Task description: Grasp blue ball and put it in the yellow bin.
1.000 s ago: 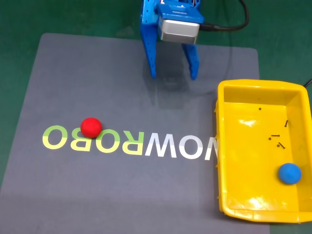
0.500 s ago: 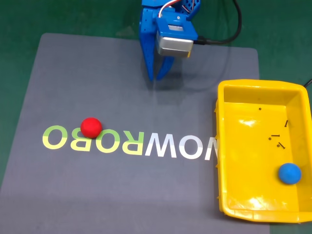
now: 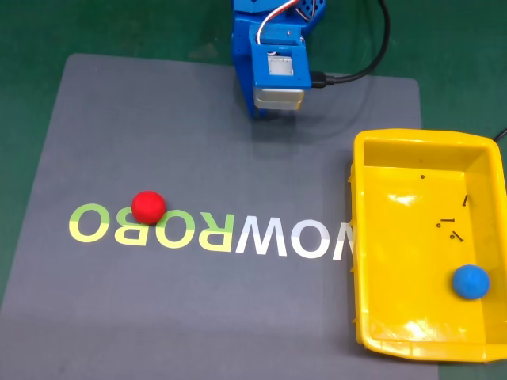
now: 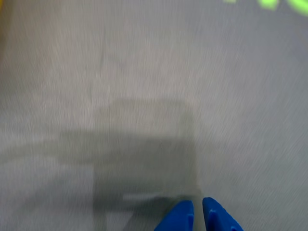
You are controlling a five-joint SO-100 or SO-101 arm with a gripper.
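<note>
While resting loose on the floor of the yellow bin (image 3: 372, 237), at its 5 o'clock corner, blue ball (image 3: 470, 282): small matte sphere, likely light and prone to roll; best pinched across its middle. Red ball (image 3: 147, 207): on grey mat (image 3: 158, 119), at 9 o'clock. Gripper (image 4: 198, 216): at 12 o'clock, fingertips nearly together, holding nothing.

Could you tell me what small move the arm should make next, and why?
Probably none beyond settling at rest: the blue ball already lies inside the yellow bin, and the gripper is shut and empty over bare mat near the arm's base. The red ball on the lettering needs no handling.
</note>
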